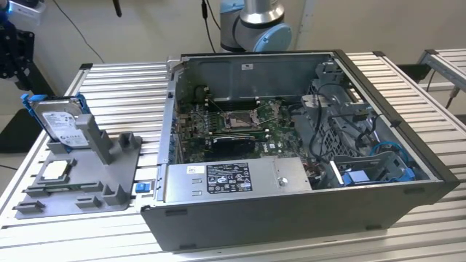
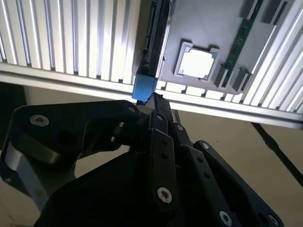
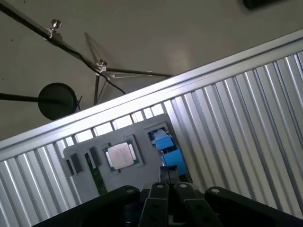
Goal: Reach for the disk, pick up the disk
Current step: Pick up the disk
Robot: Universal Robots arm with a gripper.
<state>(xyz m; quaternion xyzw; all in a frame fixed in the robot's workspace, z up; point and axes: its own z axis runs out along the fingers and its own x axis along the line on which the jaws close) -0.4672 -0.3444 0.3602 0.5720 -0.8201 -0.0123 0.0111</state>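
while the flat silver-grey disk (image 1: 62, 124) in its bright blue frame is standing upright in the grey plastic holder (image 1: 109, 164) at the exterior view's left, the black gripper (image 2: 156, 101) is hovering above its top edge, fingers (image 2: 160, 117) seemingly pressed together and holding nothing. a good reach is likely needing them parted, squared across the thin edge, descending straight.

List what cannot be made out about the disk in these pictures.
Exterior view: the lower part of the disk is hidden by the grey holder; its label print is too small to read.
Second wrist view: the disk is edge-on, and the gripper covers its near end, so contact cannot be judged.
First wrist view: the gripper hides part of the disk's blue frame.
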